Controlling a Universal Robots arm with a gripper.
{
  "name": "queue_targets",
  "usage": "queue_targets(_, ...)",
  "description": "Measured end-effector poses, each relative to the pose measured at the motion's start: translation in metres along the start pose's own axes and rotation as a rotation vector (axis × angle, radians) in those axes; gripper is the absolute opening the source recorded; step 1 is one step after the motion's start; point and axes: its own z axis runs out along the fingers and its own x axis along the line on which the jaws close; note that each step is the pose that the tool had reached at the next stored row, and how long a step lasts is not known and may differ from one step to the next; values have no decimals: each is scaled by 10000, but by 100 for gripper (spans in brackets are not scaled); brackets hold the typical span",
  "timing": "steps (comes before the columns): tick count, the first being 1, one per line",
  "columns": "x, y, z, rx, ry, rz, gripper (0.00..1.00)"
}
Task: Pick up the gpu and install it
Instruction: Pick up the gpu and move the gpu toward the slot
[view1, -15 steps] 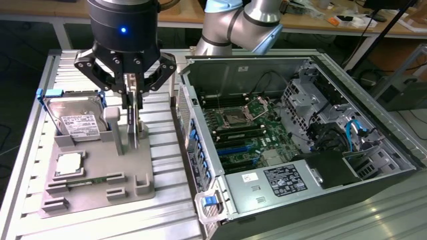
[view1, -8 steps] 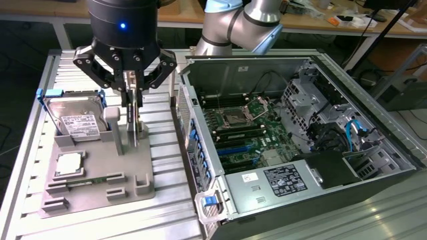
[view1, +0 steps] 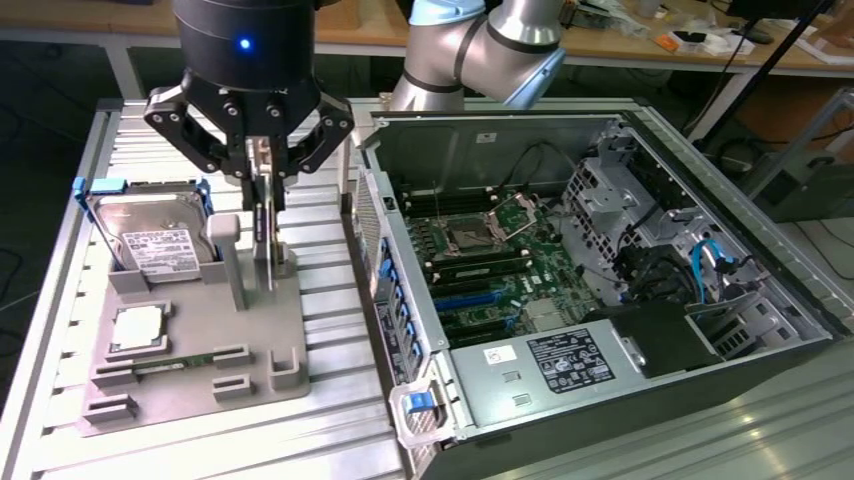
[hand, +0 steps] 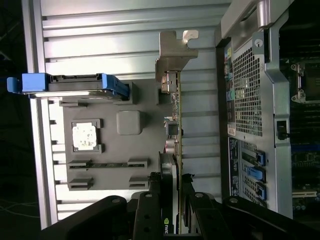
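**Tool.** Black two-finger gripper (view1: 267, 180) on a silver-and-blue robot arm (view1: 481, 45), pointing straight down over the exterior view's left half. Its fingers (hand: 150, 212) are closed against the two faces of the graphics card, one on each side, with the card clamped between them.

**Items, from the exterior view's left to its right:**

1. Table (view1: 334, 330): ribbed metal top that carries everything below.
2. Hard drive (view1: 158, 240): silver with a white label, in a blue-cornered frame. It leans upright at the far left corner of the rack.
3. Rack (view1: 200, 385): flat grey plastic tray with slots and posts.
4. Processor chip (view1: 138, 328): square, lying flat in a pocket of the rack, nearer the camera than the drive.
5. Memory stick (view1: 174, 365): narrow and green, standing on edge in a slot just beside the chip.
6. Graphics card (view1: 274, 240): thin board standing on edge at the right side of the rack.
   - It is directly under the gripper and held by its upper edge, with its lower edge down at the rack's surface.
   - A grey post (view1: 227, 262) stands just beside it.
   - In the wrist view the silver end bracket (hand: 174, 52) is at the card's far end, well apart from the fingers, which grip the part with the dark cooler.
7. Computer case (view1: 747, 300): side panel off, lying open just beside the rack.
   - Inside are a green motherboard (view1: 481, 250) and a silver-grey power supply (view1: 567, 362) with a white label.
   - A blue latch (view1: 422, 401) sits on the near corner.
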Motion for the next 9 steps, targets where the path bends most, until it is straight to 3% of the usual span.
queue_targets(9,1,1,-53,1,0,0,27)
